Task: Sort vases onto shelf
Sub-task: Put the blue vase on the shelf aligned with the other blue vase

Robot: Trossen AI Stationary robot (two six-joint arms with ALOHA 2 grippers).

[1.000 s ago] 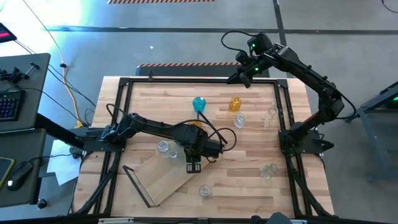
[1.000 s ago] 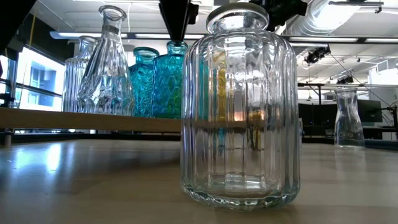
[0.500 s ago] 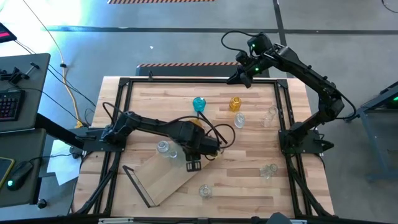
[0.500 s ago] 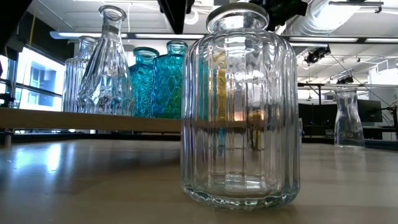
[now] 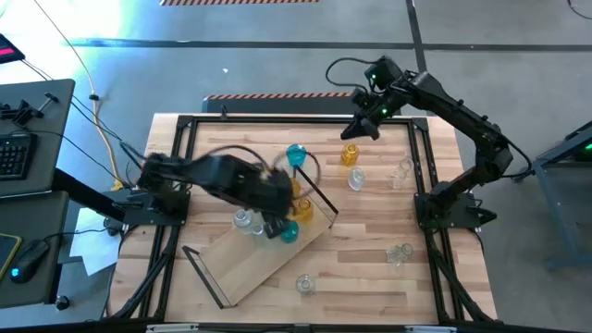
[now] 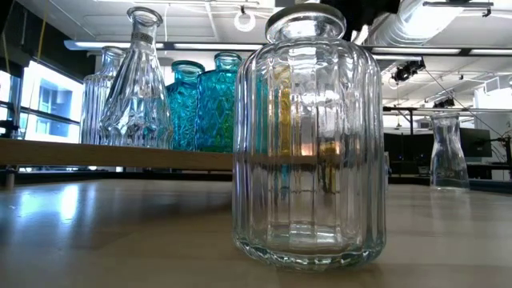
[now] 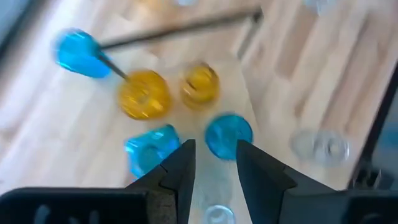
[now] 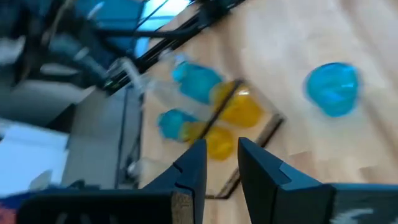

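The shelf (image 5: 250, 264) lies slantwise on the table's near left, with black wire frames at both ends. Teal vases (image 5: 289, 231), amber vases (image 5: 301, 209) and two clear vases (image 5: 242, 219) stand on its far part. On the bare table stand a teal vase (image 5: 296, 154), an amber vase (image 5: 350, 154) and clear vases (image 5: 356, 180). My left gripper (image 5: 273, 228) hovers open over the shelf's teal vases (image 7: 229, 134), holding nothing. My right gripper (image 5: 363, 129) hangs open above the far edge, beyond the amber vase, empty (image 8: 217, 163).
More clear vases stand at the right (image 5: 402, 169), the near right (image 5: 400, 252) and near the front edge (image 5: 305, 284). The last fills the low view (image 6: 308, 144), with the shelf's vases (image 6: 186, 104) behind it. A black frame (image 5: 185, 125) rims the tabletop.
My left arm has swung quickly back toward the table's left and risen. Its finger has left the top of the low view. The teal and amber vases on the shelf now show. My right gripper has shifted slightly toward the amber vase.
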